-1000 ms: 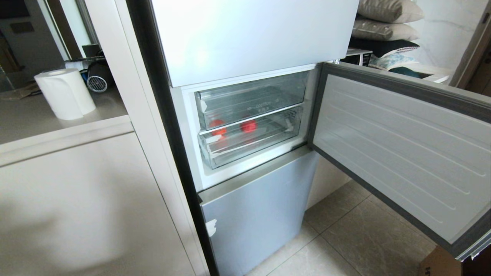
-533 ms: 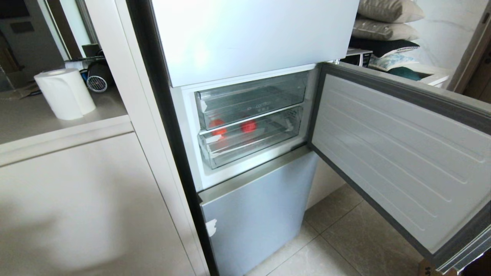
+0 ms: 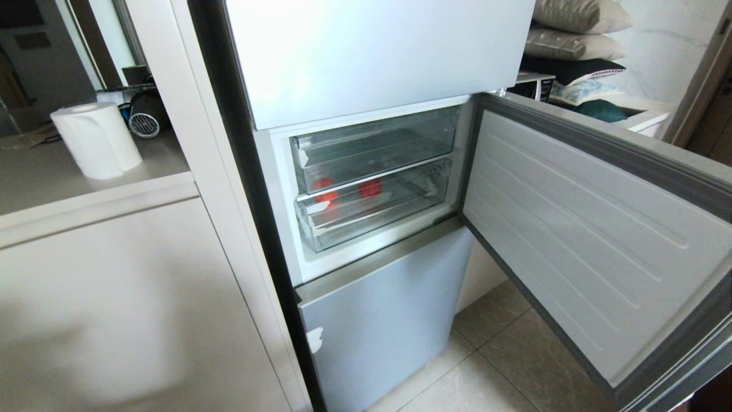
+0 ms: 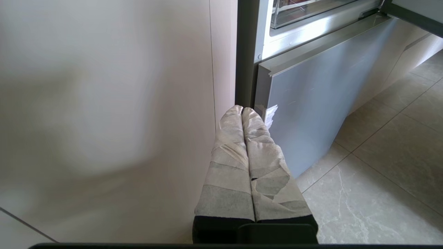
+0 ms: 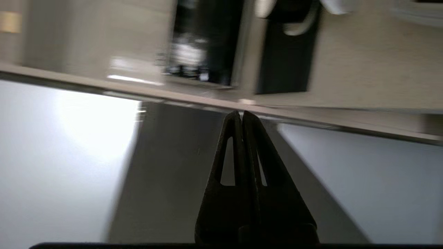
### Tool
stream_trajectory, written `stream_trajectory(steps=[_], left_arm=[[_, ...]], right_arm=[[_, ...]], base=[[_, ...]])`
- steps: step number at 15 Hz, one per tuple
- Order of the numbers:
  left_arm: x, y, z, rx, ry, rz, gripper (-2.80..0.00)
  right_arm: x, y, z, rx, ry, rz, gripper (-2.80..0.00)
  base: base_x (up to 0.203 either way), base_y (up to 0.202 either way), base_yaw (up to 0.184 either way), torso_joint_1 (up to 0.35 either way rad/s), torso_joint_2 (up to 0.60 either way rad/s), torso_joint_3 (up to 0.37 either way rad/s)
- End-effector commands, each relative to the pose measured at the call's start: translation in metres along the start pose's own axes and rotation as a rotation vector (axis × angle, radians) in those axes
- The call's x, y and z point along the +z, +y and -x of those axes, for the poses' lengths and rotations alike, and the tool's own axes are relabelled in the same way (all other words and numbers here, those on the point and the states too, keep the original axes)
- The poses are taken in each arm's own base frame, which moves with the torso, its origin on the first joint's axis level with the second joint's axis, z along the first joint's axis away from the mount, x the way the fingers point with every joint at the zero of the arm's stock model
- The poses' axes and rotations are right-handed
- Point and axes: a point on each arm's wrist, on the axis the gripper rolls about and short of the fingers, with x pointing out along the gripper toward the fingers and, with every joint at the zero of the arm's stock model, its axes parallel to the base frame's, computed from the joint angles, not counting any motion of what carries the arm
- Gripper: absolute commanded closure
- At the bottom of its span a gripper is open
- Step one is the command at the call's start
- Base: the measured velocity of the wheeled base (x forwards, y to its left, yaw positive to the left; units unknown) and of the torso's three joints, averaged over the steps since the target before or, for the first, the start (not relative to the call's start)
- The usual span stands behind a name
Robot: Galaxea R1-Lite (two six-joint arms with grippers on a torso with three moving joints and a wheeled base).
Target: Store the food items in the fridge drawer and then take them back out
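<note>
Food items sat inside the fridge drawer, pushed in behind the swung-open door. Right gripper, clenched and empty, pointed at that door's outer edge, away from the drawer; left gripper, clenched too, hung low beside the bottom panel.

Both arms outside head view. Open fridge door cut off at right and bottom edges. Food items blurred behind clear plastic; which bin unclear. Right wrist view motion-blurred.
</note>
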Motion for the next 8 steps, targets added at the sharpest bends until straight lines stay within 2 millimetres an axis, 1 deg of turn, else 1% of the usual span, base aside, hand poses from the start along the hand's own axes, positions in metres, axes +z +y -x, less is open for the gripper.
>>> stream_trajectory(steps=[1, 2, 5, 8], left_arm=[[0.000, 0.000, 0.000, 0.001, 0.002, 0.000, 0.00], [0.000, 0.000, 0.000, 0.001, 0.002, 0.000, 0.00], [0.000, 0.000, 0.000, 0.001, 0.002, 0.000, 0.00], [0.000, 0.000, 0.000, 0.001, 0.002, 0.000, 0.00]], right_arm=[[-0.042, -0.007, -0.024, -0.151, -0.030, 0.134, 0.00], [-0.058, -0.007, -0.029, -0.169, -0.005, 0.184, 0.00], [-0.096, -0.005, -0.034, -0.161, 0.107, 0.261, 0.00], [-0.131, 0.007, -0.034, -0.112, 0.213, 0.300, 0.00]], base=[[0.000, 0.000, 0.000, 0.000, 0.00, 0.000], [0.000, 0.000, 0.000, 0.000, 0.00, 0.000], [0.000, 0.000, 0.000, 0.000, 0.00, 0.000], [0.000, 0.000, 0.000, 0.000, 0.00, 0.000]])
